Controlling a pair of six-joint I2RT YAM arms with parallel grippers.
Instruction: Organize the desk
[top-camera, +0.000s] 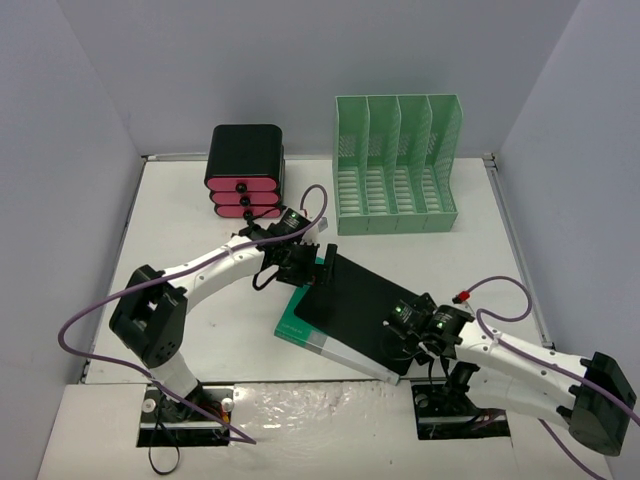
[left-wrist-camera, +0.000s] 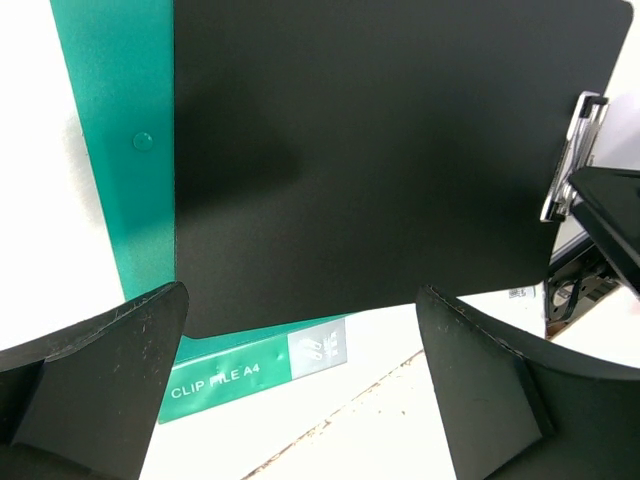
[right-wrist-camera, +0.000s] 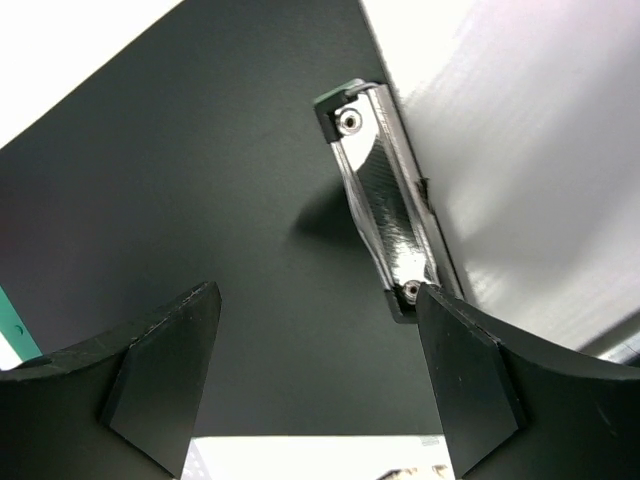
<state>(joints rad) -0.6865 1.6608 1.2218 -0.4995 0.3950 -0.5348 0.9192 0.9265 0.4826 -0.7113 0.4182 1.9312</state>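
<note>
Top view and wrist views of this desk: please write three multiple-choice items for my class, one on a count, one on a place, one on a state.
1. How many slots has the file rack? A two; B four; C six.
2. The black clipboard lies: A on the green clip file; B in the file rack; C under the file rack.
3. The fingers of the left gripper are: A shut on the clipboard; B spread open; C shut on a pen.

Key: 1 B, three dividers make four slots. 2 A, green shows beneath its edges. 3 B, the left wrist view shows a wide gap.
</note>
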